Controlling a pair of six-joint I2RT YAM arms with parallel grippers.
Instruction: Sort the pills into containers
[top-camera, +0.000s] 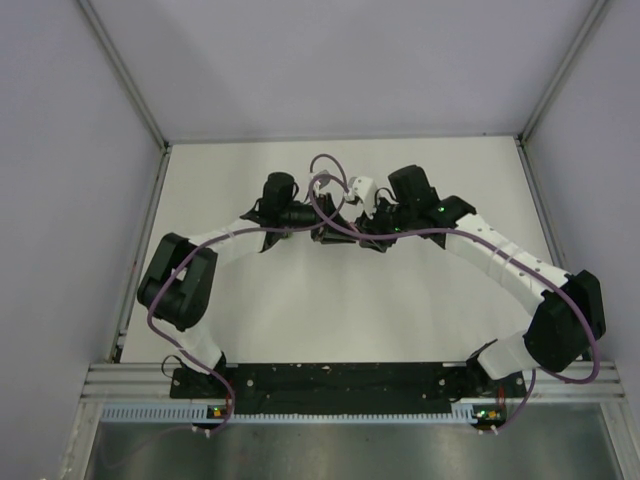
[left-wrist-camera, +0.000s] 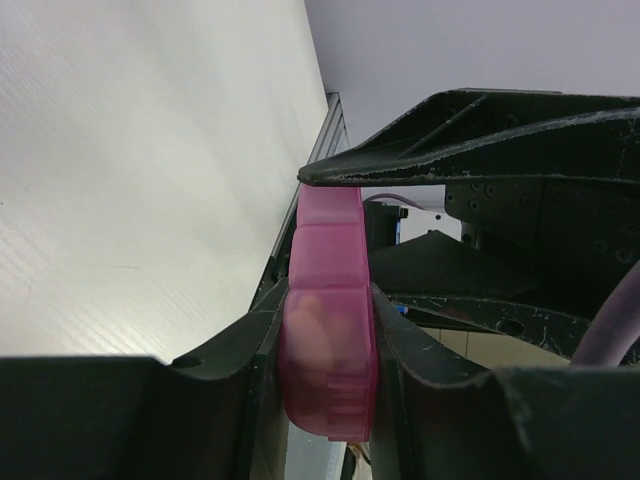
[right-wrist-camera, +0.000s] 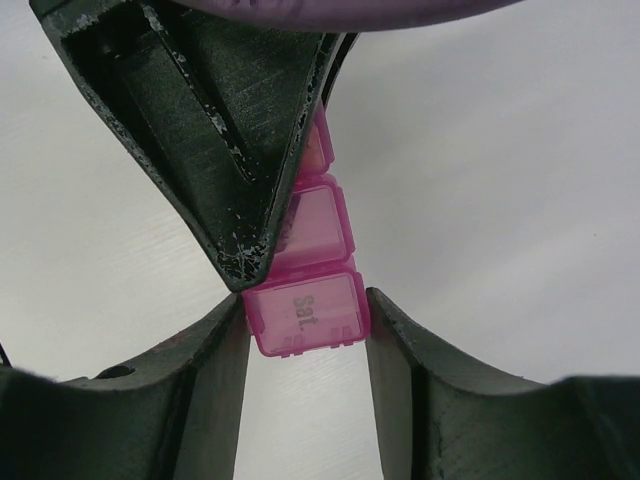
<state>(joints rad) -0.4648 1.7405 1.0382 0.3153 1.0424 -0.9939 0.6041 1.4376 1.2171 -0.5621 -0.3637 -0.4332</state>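
The containers are one bright-pink translucent pill box (left-wrist-camera: 330, 250), a row of joined square compartments. My left gripper (left-wrist-camera: 328, 300) is shut on one end of it, fingers pressed on both sides. A pale blurred shape (left-wrist-camera: 312, 335), perhaps pills, shows through that end's wall. My right gripper (right-wrist-camera: 305, 300) is shut on the other end, the compartment (right-wrist-camera: 305, 315) marked "Sat.". Each wrist view shows the other gripper's black finger (right-wrist-camera: 220, 130) lying along the box. From above, both grippers (top-camera: 335, 225) (top-camera: 368, 225) meet at mid-table and hide the box.
The white table (top-camera: 430, 300) lies under both arms, walled by grey panels with metal uprights (top-camera: 125, 75) at the back corners. A metal rail (top-camera: 350, 395) runs along the near edge. Purple cables (top-camera: 325, 195) loop over the wrists.
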